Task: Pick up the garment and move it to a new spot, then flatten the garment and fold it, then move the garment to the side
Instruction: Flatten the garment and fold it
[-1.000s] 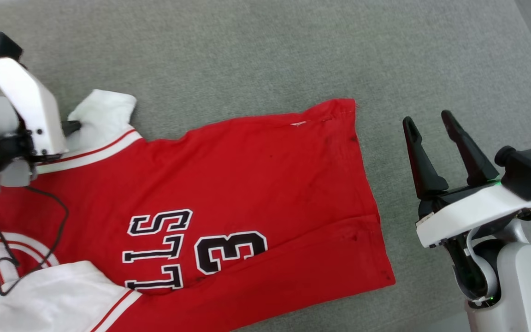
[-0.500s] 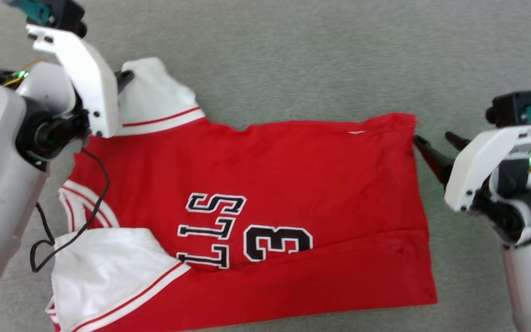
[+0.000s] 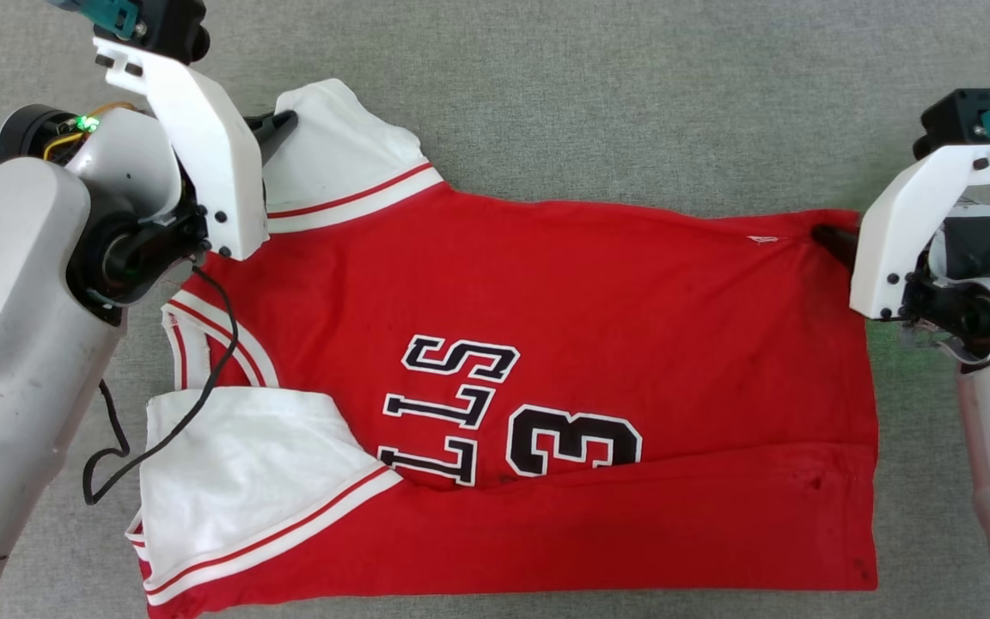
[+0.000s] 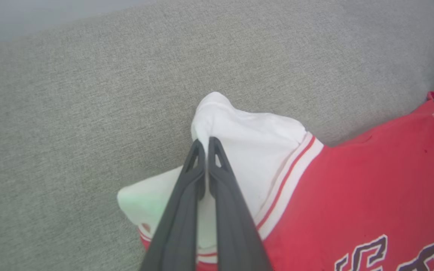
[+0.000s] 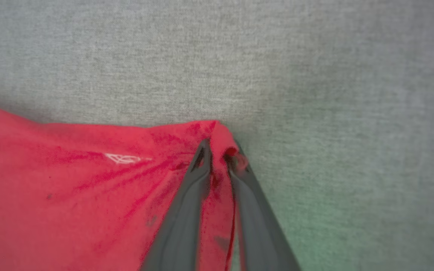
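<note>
The left arm's jaws were seen clenched on the far white sleeve [image 3: 332, 146] of the garment [image 3: 546, 284], the two dark fingers [image 4: 187, 188] pressed together with a fold of white cloth pinched at their tips. The right arm's jaws were drawn in around the far hem corner, and red cloth was caught between its fingers [image 5: 187, 203].

The garment was spread front up on the grey fabric-covered surface [image 3: 589, 86], collar toward the robot's left and hem toward its right. The near long edge was folded over and the near sleeve [image 3: 237, 464] lay across the chest.

The whole spread was given by the head view. The pinches themselves were shown in the wrist views.

Sideways black letters "LLS" [image 3: 452, 413] and a "3" [image 3: 572, 440] could be read. A small white label [image 5: 121, 158] near the hem could not be read.
</note>
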